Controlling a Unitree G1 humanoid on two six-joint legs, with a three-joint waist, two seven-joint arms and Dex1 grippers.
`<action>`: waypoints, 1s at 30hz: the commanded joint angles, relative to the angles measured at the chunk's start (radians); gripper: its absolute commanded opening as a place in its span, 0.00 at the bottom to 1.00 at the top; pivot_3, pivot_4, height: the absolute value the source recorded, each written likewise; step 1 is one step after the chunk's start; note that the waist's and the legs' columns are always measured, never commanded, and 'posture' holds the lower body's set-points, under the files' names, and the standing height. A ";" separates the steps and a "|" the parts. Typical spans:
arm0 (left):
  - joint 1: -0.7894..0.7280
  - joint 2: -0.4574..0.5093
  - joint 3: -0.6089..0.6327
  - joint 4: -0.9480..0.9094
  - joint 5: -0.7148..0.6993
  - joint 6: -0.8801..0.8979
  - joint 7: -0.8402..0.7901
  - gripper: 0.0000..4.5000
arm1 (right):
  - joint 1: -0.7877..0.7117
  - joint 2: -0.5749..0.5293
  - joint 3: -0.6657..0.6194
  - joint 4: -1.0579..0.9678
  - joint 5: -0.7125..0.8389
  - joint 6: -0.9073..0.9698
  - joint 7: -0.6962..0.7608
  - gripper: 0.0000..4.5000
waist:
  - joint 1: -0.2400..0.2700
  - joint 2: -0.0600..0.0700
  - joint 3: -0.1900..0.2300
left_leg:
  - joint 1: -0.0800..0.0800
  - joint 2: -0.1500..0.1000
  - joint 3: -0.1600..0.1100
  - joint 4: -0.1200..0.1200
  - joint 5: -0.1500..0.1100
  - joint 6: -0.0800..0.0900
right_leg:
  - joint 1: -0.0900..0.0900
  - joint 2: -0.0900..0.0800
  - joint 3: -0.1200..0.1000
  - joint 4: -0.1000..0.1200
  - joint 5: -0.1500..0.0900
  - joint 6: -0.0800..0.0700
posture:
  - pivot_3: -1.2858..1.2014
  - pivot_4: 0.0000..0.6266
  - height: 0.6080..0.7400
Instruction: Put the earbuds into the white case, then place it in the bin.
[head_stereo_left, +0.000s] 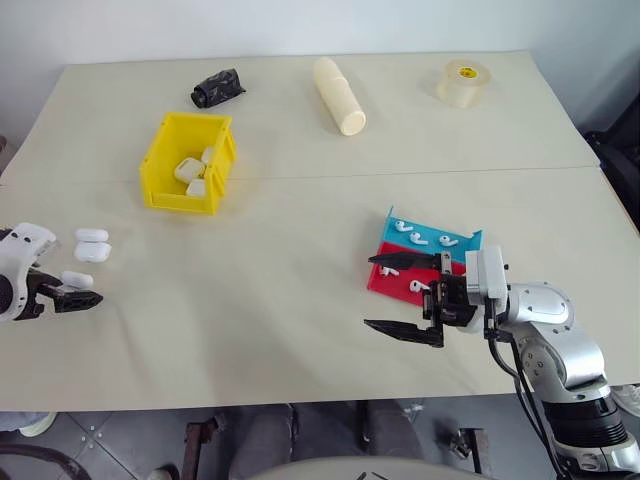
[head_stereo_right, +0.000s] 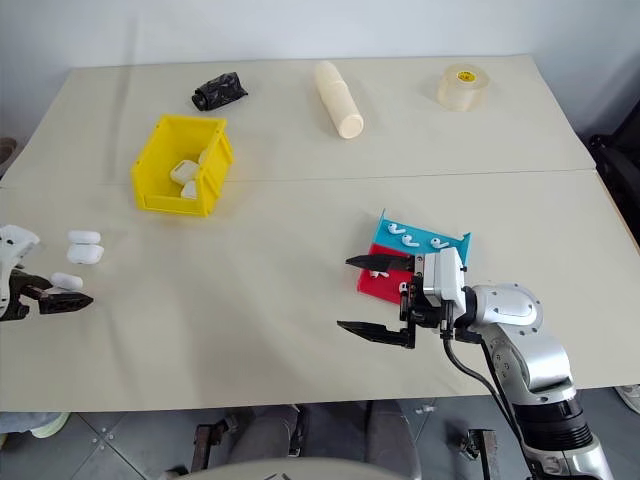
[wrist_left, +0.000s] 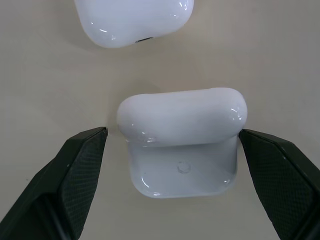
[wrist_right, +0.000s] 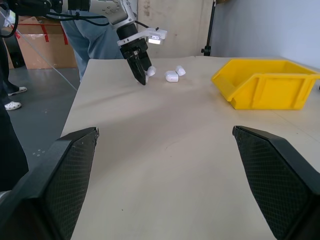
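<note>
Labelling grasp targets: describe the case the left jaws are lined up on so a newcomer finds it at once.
Start at the yellow bin and drop toward the table's near left edge, where two white cases lie together. The target case lies nearer the edge. It sits between the open jaws of the left gripper, untouched.

No readable text, perhaps too small.

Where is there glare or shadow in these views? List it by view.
Left wrist view: bright highlights on the glossy white case between the open left gripper fingers. Left eye view: even light, soft shadow under the right gripper. Right wrist view: the bin lit evenly.
</note>
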 joint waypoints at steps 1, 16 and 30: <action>-0.002 0.008 -0.013 0.030 0.037 0.012 -0.009 0.99 | -0.003 -0.001 -0.021 -0.025 0.015 -0.014 -0.001 1.00 | 0.000 0.000 0.000 | 0.000 0.000 0.000 0.000 0.000 0.000 | 0.000 0.000 0.000 0.000 0.000 0.000 | 0.52 0.24 1.00; 0.076 0.026 0.008 -0.072 0.043 0.162 0.009 0.99 | -0.019 0.015 -0.006 -0.007 -0.003 -0.026 -0.010 1.00 | -0.010 0.000 0.000 | 0.001 0.001 0.002 0.000 0.000 0.000 | 0.000 0.000 0.002 0.000 0.000 0.000 | 0.52 0.24 1.00; 0.137 -0.033 0.097 -0.162 0.018 0.267 0.083 0.79 | -0.035 0.031 0.003 0.011 -0.013 -0.035 0.000 1.00 | -0.014 0.004 -0.002 | 0.002 0.001 0.003 0.000 0.000 0.000 | 0.000 0.000 0.003 0.001 0.000 0.000 | 0.52 0.24 1.00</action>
